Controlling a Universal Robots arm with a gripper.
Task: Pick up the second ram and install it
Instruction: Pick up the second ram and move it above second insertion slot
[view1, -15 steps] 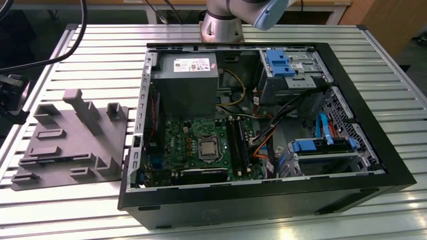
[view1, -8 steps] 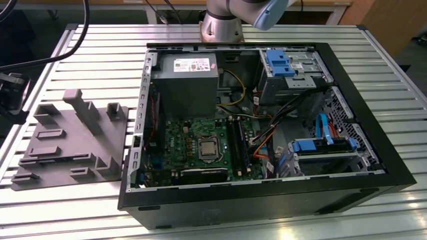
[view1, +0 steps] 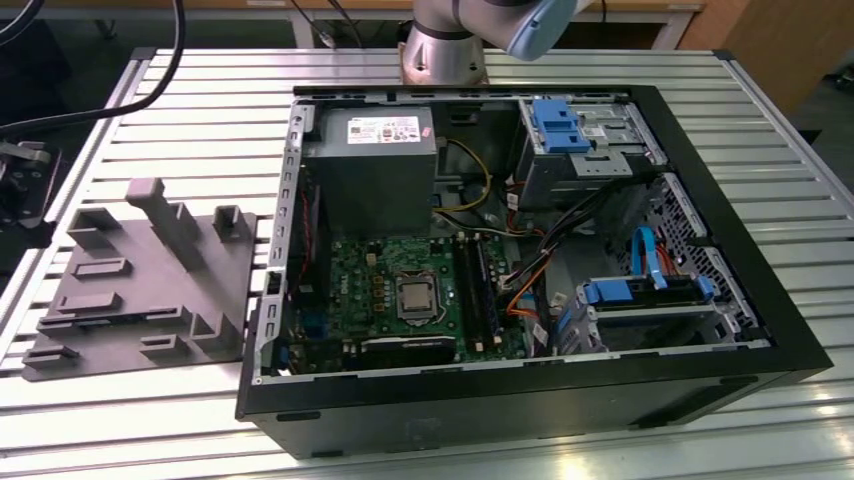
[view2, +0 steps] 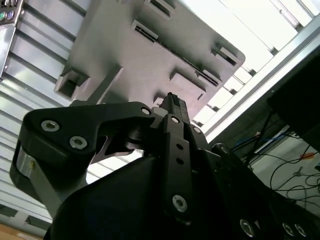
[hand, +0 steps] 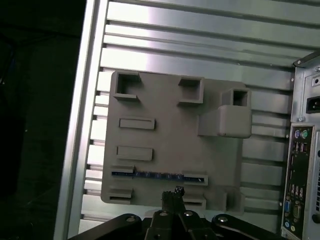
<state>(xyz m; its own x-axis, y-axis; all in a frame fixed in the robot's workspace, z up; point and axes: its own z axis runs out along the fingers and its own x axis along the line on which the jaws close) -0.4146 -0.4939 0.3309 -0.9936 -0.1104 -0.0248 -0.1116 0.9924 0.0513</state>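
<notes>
1. My claw (hand: 172, 192) hovers over the holder (hand: 170, 145), jaws pinched narrow and holding nothing.
2. The ram (hand: 150, 175) sits in a holder slot, just ahead of my claw.
3. Risk, I judge: descending this narrow, I'd stub the ram's edge — or shove the holder.
4. A skewed grip could tilt it.

We look down on a grey tray (hand: 170, 145) lying on the slatted worktop (hand: 200, 40), a ram (hand: 150, 175) lodged in one slot. Our tool (hand: 172, 194), fingers together, hangs near it. The case (hand: 305, 165) stands alongside.
</notes>
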